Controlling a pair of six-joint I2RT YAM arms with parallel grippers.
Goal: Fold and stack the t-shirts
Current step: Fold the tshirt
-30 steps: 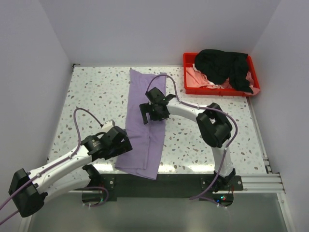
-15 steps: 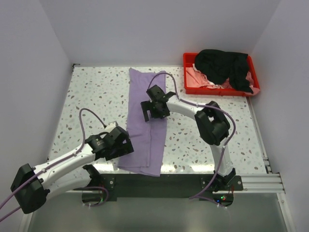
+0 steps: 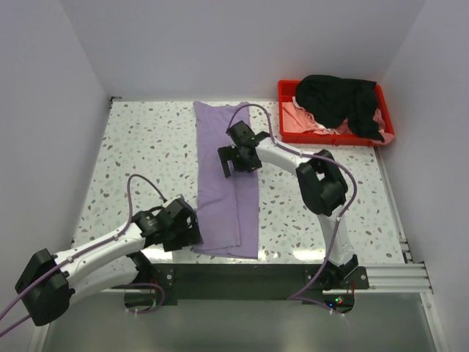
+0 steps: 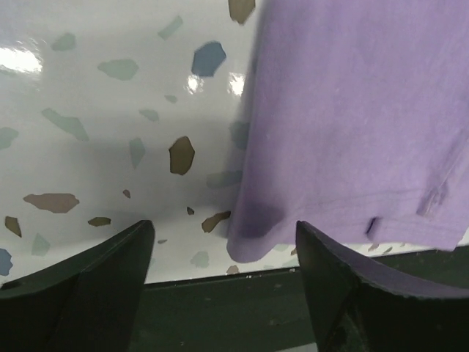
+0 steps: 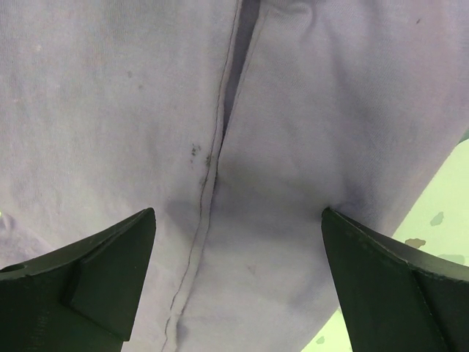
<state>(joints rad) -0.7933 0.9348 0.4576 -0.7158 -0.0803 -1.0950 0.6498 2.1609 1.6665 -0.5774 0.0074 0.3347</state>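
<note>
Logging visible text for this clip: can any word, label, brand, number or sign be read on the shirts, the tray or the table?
None can be read in any view.
The lavender t-shirt, black t-shirt and pink t-shirt show no print or tag. The red tray has no label, and the table shows only speckles.

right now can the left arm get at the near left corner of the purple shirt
Probably yes: the left pincer is open right at that corner of the purple shirt, and nothing on the table stands between them.
</note>
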